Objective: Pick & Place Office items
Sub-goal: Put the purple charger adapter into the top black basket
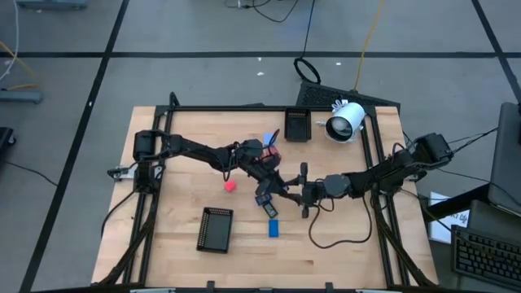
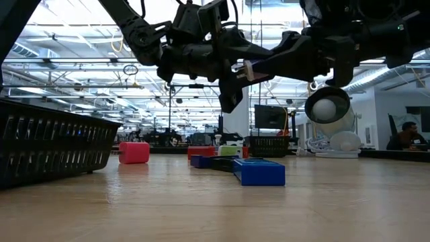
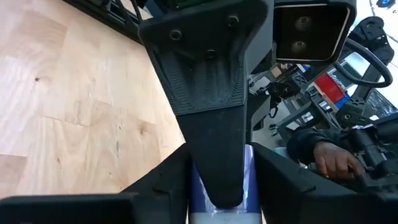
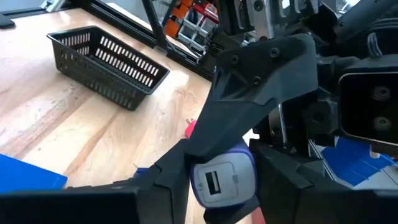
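We look down on the wooden table (image 1: pixel 342 244), where both arms meet near the middle. Two black mesh trays sit on it: one tray (image 1: pixel 215 229) toward the front left, another tray (image 1: pixel 297 124) at the back, just beside a white cylindrical device (image 1: pixel 345 120).

The left arm reaches in from the left edge, and its left gripper (image 1: pixel 273 181) hangs above the table's centre; the right arm comes from the right, its right gripper (image 1: pixel 303 190) just beside the left one. In the left wrist view that arm's fingers (image 3: pixel 214 155) press on a pale lavender piece (image 3: pixel 249 177), and the right wrist view shows the right fingers (image 4: pixel 249 118) closed around a lavender block with a small slot (image 4: pixel 222 177) — both claws appear to pinch the same item, held off the wood.

The smaller items lie on the table: a blue flat rectangle (image 1: pixel 273 229) in front of the grippers, a dark flat piece (image 1: pixel 268 207) beneath them, a red block (image 1: pixel 230 185) to the left, and a few coloured pieces (image 1: pixel 270 143) near the back — too small to sort out.
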Controlling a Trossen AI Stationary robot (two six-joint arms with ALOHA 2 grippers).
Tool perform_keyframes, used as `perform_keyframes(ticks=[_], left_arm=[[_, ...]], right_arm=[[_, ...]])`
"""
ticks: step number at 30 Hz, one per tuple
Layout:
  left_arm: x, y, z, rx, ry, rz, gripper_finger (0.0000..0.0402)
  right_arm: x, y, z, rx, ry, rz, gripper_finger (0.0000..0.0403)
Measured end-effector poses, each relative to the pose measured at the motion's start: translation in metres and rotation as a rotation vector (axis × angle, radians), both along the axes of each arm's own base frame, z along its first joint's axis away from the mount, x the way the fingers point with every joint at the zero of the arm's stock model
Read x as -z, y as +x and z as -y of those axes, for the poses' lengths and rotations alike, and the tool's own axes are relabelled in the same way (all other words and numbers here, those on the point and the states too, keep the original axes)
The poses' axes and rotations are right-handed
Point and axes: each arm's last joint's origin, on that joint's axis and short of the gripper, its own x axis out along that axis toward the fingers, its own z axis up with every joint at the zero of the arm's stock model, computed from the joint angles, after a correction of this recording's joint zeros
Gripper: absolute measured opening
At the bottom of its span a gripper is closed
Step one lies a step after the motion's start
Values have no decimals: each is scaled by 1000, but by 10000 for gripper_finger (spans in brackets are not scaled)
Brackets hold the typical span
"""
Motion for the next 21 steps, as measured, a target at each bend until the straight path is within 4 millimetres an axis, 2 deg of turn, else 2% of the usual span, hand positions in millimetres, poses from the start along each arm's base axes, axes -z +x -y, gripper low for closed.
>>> perform_keyframes(ticks=[6, 11, 16, 21], left_arm=[[-2, 0, -5, -7, 25, 41, 237], [-16, -4, -24, -38, 15, 87, 277], [-44, -19, -48, -56, 61, 153, 294], [-79, -48, -70, -72, 165, 166, 295]], right_arm=[[2, 0, 0, 2, 47, -16, 128], [2, -1, -2, -56, 97, -23, 128], [1, -2, -2, -45, 183, -27, 129], [-10, -9, 3, -47, 290, -57, 130]])
